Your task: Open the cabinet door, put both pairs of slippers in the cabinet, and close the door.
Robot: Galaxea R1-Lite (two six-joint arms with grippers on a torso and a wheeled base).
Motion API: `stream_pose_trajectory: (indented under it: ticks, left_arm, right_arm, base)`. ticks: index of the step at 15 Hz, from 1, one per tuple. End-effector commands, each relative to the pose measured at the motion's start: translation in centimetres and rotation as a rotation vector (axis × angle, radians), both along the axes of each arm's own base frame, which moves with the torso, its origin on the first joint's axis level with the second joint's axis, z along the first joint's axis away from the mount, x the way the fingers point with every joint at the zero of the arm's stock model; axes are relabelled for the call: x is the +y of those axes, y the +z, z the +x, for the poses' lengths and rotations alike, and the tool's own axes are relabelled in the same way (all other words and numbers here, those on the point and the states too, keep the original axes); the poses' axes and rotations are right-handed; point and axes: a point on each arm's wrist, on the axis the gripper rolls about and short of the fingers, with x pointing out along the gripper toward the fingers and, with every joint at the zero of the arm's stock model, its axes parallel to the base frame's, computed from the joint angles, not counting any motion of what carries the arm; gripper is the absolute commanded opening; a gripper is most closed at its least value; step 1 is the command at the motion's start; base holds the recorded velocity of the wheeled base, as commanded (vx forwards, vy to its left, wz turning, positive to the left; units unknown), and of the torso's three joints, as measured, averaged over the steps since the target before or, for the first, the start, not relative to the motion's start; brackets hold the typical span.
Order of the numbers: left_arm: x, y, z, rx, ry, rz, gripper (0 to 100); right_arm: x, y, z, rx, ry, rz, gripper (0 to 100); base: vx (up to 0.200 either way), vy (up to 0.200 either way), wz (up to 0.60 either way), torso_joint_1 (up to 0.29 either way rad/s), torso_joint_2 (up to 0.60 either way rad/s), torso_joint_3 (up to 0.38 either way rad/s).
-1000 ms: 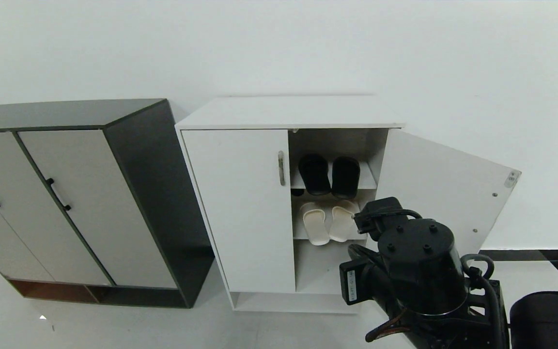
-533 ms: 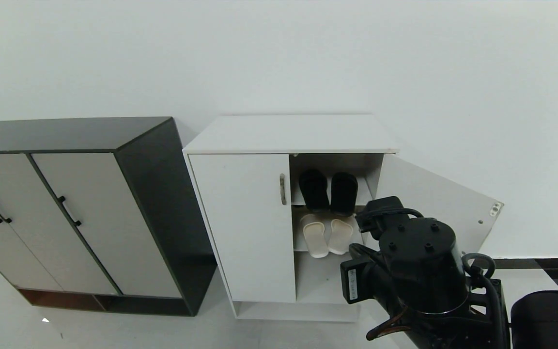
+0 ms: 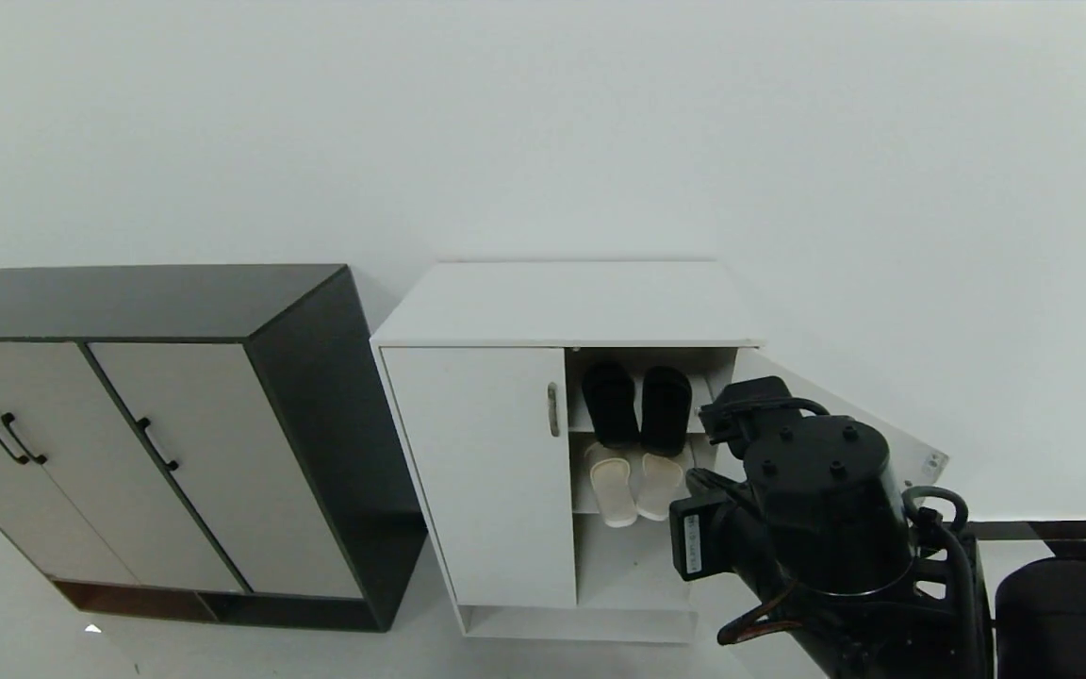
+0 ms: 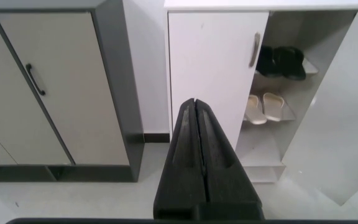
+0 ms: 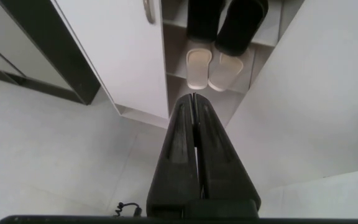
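Observation:
The white cabinet [image 3: 562,302] stands against the wall with its right door [image 3: 906,462] swung open and its left door [image 3: 477,471] closed. A pair of black slippers [image 3: 611,405] lies on the upper shelf, and a pair of white slippers [image 3: 614,490] on the shelf below. My right arm [image 3: 816,509] is in front of the open side, a short way back from the shelves. The right gripper [image 5: 194,98] is shut and empty, pointing at the white slippers [image 5: 213,65]. The left gripper [image 4: 195,104] is also shut and empty, facing the closed left door [image 4: 216,56].
A dark cabinet [image 3: 128,424] with three closed grey doors stands close to the left of the white one. Pale bare floor [image 3: 251,651] runs in front of both. The open door [image 5: 316,93] juts out on the right side.
The whole head picture has shifted: both cabinets sit lower and look smaller, so the camera has moved away. The slippers and the open door stand as before.

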Motion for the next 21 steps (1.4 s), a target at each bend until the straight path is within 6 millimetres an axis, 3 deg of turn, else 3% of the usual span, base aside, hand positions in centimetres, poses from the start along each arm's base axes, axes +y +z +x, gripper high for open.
stream_pose_trajectory:
  ticks: [1,4,15,21]
  left_arm:
    - [0.0,0.0,0.01,0.001,0.0,0.0,0]
    - [0.0,0.0,0.01,0.001,0.0,0.0,0]
    - [0.0,0.0,0.01,0.001,0.001,0.0,0]
    - [0.0,0.0,0.01,0.001,0.001,0.0,0]
  right_arm:
    - [-0.02,-0.05,0.07,0.001,-0.001,-0.001,0]
    - [-0.1,-0.21,0.12,0.005,0.0,-0.006,0]
    - [0.02,-0.58,0.2,0.012,0.0,-0.017,0]
    - [-0.2,-0.73,0.68,0.015,-0.017,-0.02,0]
  base:
    - [0.0,0.0,0.0,0.256,-0.57,-0.33]
    - [0.0,0.0,0.0,0.203,-0.46,-0.255]
    - [0.0,0.0,0.0,0.004,-0.01,-0.005]
    - [0.0,0.0,-0.6,0.004,0.0,0.001]
